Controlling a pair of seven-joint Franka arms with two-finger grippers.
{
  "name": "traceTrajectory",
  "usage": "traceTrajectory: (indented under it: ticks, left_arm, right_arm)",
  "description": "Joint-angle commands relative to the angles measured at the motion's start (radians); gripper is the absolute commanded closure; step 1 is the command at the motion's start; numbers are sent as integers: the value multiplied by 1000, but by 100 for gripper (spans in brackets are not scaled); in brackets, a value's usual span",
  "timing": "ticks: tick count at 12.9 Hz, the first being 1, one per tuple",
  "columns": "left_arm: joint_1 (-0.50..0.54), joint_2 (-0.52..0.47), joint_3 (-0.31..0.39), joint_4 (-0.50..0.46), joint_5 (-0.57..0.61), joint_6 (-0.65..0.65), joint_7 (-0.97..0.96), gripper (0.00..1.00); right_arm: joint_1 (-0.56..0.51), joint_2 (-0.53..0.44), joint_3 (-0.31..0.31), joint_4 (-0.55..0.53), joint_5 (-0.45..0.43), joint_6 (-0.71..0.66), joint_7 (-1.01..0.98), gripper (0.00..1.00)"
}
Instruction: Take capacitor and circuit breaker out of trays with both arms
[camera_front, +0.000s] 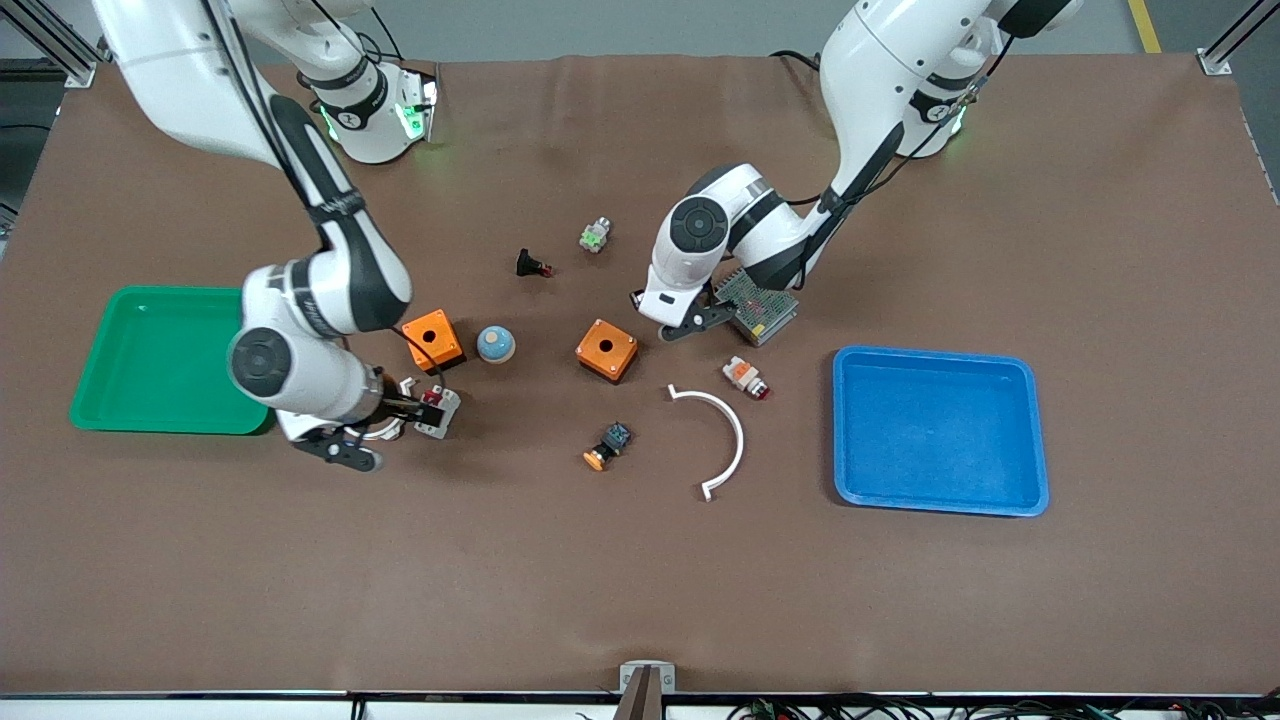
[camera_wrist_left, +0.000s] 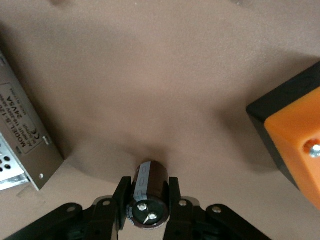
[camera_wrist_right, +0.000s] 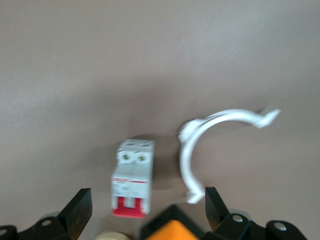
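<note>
Now the capacitor (camera_wrist_left: 148, 196), pinched by the left gripper (camera_wrist_left: 148, 200), is best released low, while the spread right gripper (camera_wrist_right: 145, 212) is lifted off the breaker (camera_wrist_right: 132, 184).

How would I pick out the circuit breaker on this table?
Start at the green tray toward the right arm's end of the table. Beside it, under the open right gripper, lies the circuit breaker. It is a white-grey block with a red end, unlike the curved white clip next to it.
</note>
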Motion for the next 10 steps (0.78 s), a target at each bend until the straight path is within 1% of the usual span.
traceTrajectory:
  ticks: [1,2,3,4,6,8,9,10]
  left_arm:
    - [0,2,5,31,21,1,-25,0]
    - [12,-16,6,46,36,-16,-25,0]
    - [46,-62,14,63,49,-65,-22,0]
    - [81,-102,19,99,78,-128,-16,0]
    - [168,-158,17,222,167,-301,10,0]
    - [249,-195,17,338,228,-442,114,0]
    - [303,-211,11,381,228,-500,172,0]
    - [331,-235,17,402,233,-537,214,0]
  right_arm:
    - [-108,-153,5,-27,-22,-101,-142,0]
    - [-137,-201,3,-13,-22,-161,-217,0]
    - [-145,-250,-3,-2,-24,-213,-248,0]
    - [-151,-290,-15,11,-27,-256,-252,0]
    - [-153,-344,-20,76,-69,-363,-246,0]
    - [-174,-393,-19,108,-61,-413,-239,0]
    - [-174,-417,-18,129,-60,-457,-239,0]
    - [-176,-428,-17,142,-60,-499,-246,0]
